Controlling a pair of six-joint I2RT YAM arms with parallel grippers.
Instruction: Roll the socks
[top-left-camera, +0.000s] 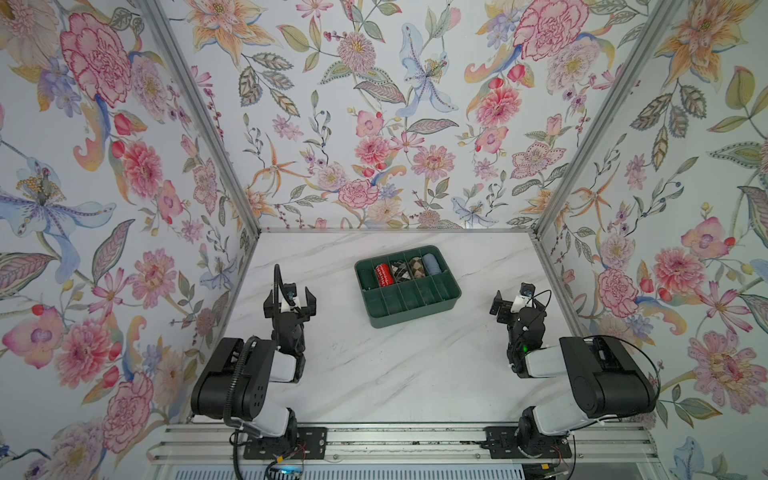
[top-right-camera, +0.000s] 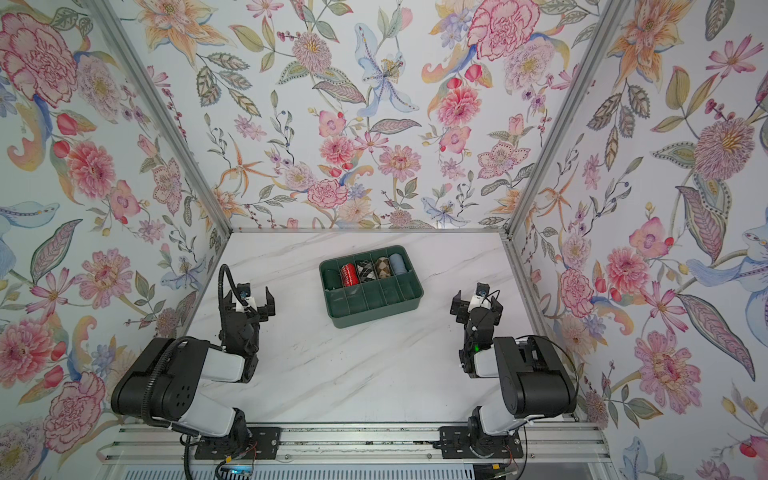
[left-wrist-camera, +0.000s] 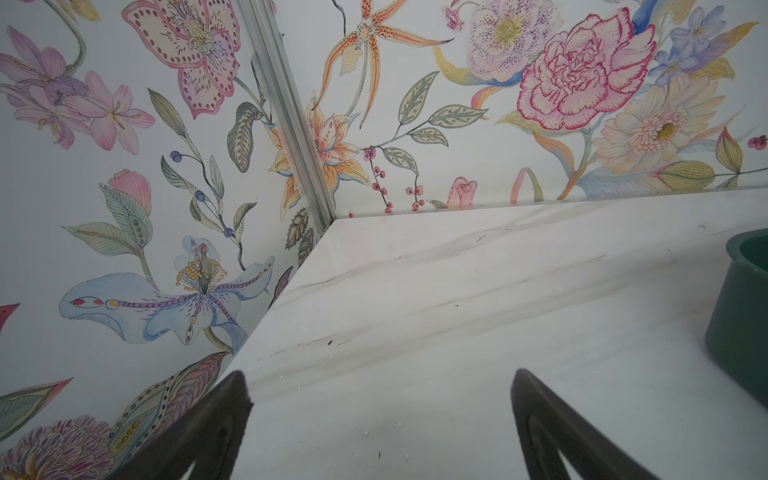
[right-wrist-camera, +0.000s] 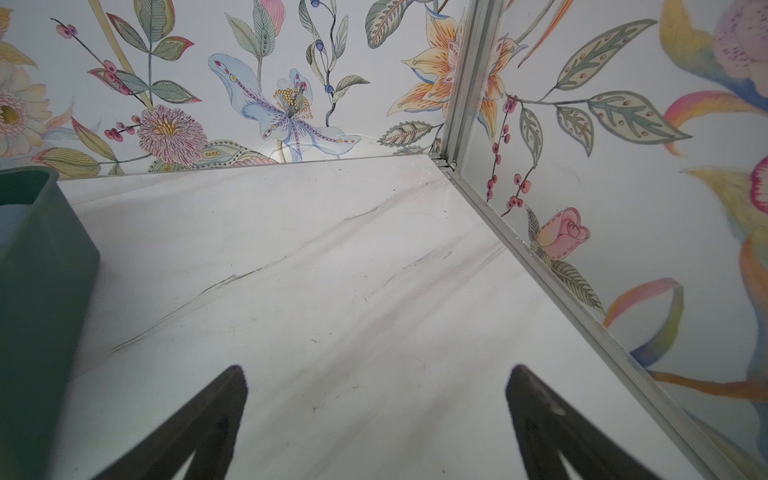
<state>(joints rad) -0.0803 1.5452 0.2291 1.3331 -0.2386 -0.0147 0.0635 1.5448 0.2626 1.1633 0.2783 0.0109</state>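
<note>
Now, socks (top-left-camera: 432, 264): rolled, in tray (top-left-camera: 415, 313) end slot (grey-blue side showing)
Left gripper (top-left-camera: 291, 300): spread wide, empty
Right gripper (top-right-camera: 477, 306): spread wide, empty

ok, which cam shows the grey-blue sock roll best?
A top view: grey-blue sock roll sits unobstructed in the green tray's rightmost compartment. Right wrist shows a pale sliver over the tray wall; left wrist, just tray wall.

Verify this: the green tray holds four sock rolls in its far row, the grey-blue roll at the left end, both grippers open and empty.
Wrong end: the grey-blue roll sits at the right end of the four, as both top views show. The rest holds: four rolls in the green tray's far row, left gripper and right gripper open and empty.
</note>
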